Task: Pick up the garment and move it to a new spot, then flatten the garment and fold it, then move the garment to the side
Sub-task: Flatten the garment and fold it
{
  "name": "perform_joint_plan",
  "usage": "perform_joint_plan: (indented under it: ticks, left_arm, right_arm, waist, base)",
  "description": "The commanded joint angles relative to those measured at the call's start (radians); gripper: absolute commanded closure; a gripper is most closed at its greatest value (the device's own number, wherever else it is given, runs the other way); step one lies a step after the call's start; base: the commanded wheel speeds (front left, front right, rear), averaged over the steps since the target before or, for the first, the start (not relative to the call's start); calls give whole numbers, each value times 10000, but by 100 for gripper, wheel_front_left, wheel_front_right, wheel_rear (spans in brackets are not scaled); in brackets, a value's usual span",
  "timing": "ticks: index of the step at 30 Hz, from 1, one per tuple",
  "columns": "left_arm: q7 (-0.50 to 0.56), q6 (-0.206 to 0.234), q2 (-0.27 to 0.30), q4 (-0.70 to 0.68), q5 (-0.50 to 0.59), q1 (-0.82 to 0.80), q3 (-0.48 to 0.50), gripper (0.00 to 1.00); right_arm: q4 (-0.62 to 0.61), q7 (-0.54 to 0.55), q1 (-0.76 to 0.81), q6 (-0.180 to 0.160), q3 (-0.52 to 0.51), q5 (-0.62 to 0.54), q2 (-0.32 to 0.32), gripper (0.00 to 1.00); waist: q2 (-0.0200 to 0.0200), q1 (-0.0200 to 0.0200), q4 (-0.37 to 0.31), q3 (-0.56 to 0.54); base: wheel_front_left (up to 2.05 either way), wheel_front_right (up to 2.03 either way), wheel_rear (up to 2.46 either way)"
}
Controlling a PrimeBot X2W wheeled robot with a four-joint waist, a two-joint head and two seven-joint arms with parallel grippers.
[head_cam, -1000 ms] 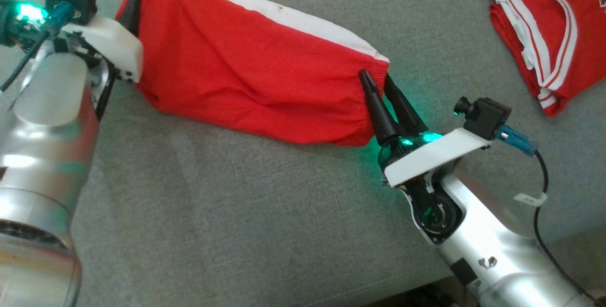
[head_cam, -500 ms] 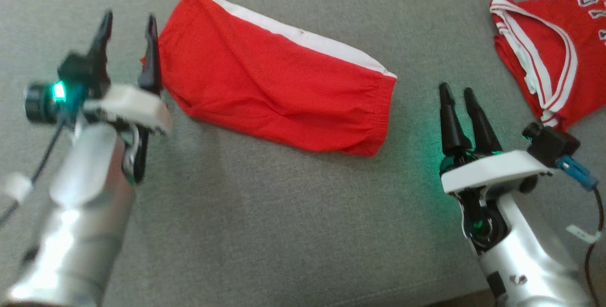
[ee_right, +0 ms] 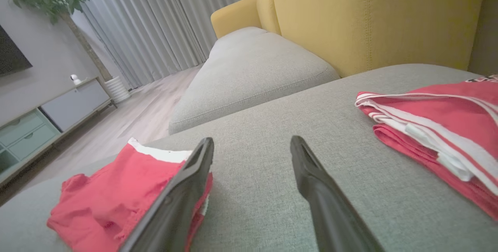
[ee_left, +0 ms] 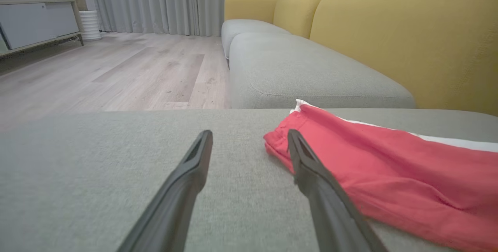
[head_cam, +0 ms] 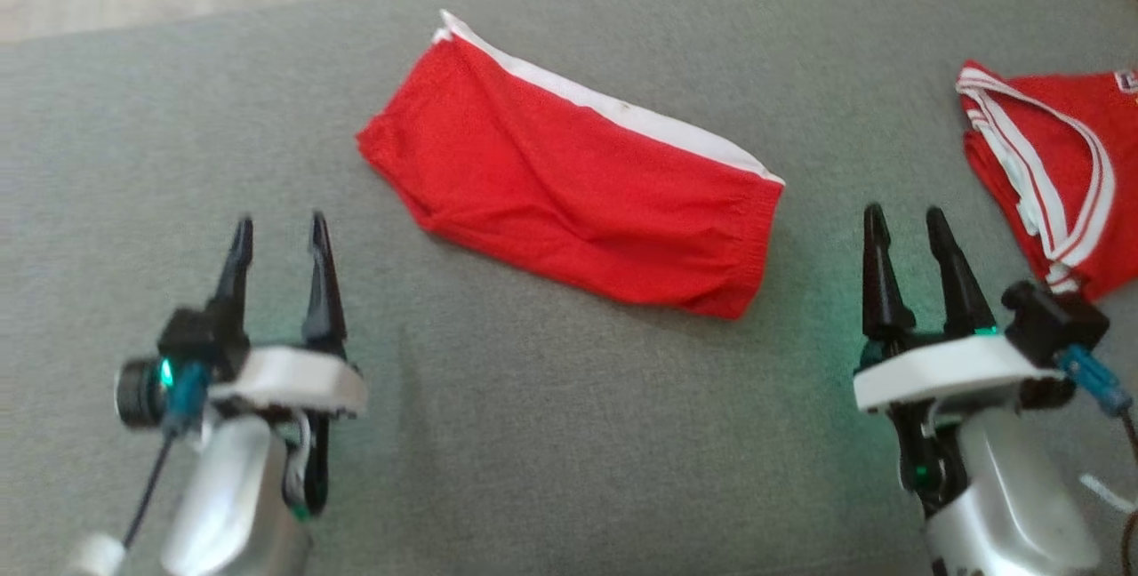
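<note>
Left gripper (head_cam: 277,229): fingers spread wide, holding nothing, above the grey sofa cushion (head_cam: 551,434). Folded red garment (head_cam: 569,194) with white side stripe lies flat mid-cushion, between the grippers, touching neither. Right gripper (head_cam: 904,218): fingers parted, empty. Red jersey (head_cam: 1067,194) lies folded at far right.

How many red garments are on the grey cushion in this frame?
2. Red shorts lie folded at the middle of the cushion; a red jersey with white trim lies to the right, partly out of frame.
</note>
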Motion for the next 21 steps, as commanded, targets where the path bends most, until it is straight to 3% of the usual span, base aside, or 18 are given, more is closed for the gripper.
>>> perform_joint_plan:
  ticks: [1, 14, 21]
  left_arm:
    - [-93, -77, -12, -474, 210, 253, 613, 0]
    - [-93, -543, -702, -1218, 770, 2349, 1564, 0]
    - [-93, -903, -768, -1109, 713, 2407, 1644, 0]
  right_arm:
    - [-343, -63, 137, -7, 45, -384, 128, 0]
    - [-289, -63, 901, -7, -314, -1531, 173, 0]
    - [-262, -63, 969, -7, -173, -1468, 174, 0]
  waist:
    - [-1, 1, 294, -368]
    - [-1, 1, 664, -1112]
    - [-1, 1, 528, -975]
  base:
    - [0, 0, 0]
    - [0, 0, 0]
    - [0, 0, 0]
